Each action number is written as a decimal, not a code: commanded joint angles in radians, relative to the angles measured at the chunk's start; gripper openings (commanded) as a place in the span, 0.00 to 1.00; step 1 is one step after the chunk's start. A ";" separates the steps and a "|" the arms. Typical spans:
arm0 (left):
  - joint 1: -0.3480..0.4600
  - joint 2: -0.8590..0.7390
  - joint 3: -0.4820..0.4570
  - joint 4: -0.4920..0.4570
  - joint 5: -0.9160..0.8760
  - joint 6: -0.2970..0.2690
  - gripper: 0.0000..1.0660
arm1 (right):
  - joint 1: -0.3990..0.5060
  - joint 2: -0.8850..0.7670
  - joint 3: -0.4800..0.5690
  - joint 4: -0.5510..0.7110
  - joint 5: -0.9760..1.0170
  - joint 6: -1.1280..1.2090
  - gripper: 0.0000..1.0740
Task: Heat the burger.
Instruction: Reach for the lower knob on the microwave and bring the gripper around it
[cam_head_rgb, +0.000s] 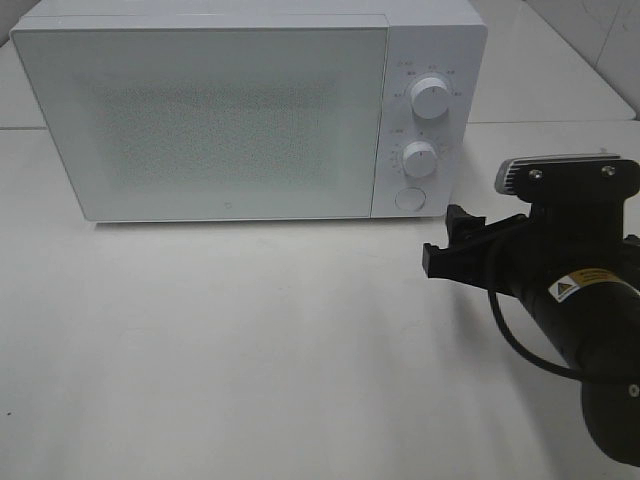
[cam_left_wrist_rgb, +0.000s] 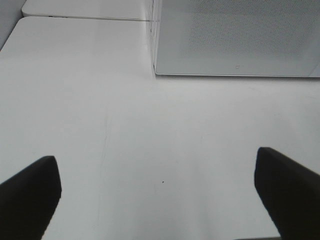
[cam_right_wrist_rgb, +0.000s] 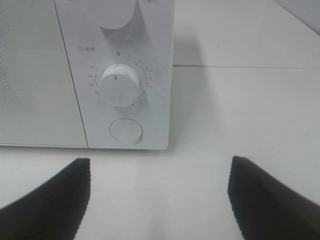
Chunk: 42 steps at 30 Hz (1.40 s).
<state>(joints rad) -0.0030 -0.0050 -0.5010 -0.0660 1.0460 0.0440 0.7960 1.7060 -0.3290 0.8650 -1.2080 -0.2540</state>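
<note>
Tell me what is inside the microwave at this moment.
The microwave has its door shut, and the speckled front shows no shape behind it. Whether the burger is inside cannot be told, and it appears in no view.

white microwave (cam_head_rgb: 250, 110), its door (cam_head_rgb: 210, 125) covered in a fine grey speckled mesh, against a plain white table (cam_head_rgb: 250, 350). upper dial (cam_head_rgb: 430, 98), lower dial (cam_head_rgb: 420, 158) and round button (cam_head_rgb: 409, 198) are white; the lower dial bears a thin red line (cam_right_wrist_rgb: 116, 78). right claw (cam_head_rgb: 443, 240) black, arm (cam_head_rgb: 590, 330) black with a yellow-and-white label (cam_head_rgb: 585, 283) and a black cable (cam_head_rgb: 515, 345).
</note>
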 joint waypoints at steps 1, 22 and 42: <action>0.005 -0.025 0.004 -0.006 -0.009 0.003 0.92 | 0.011 0.031 -0.042 0.012 -0.149 -0.028 0.70; 0.005 -0.025 0.004 -0.006 -0.009 0.003 0.92 | 0.008 0.090 -0.116 0.010 -0.137 -0.020 0.70; 0.005 -0.025 0.004 -0.006 -0.009 0.003 0.92 | -0.077 0.104 -0.167 -0.095 -0.076 0.028 0.70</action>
<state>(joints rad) -0.0030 -0.0050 -0.5010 -0.0660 1.0460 0.0440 0.7270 1.8080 -0.4890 0.7940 -1.2130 -0.2300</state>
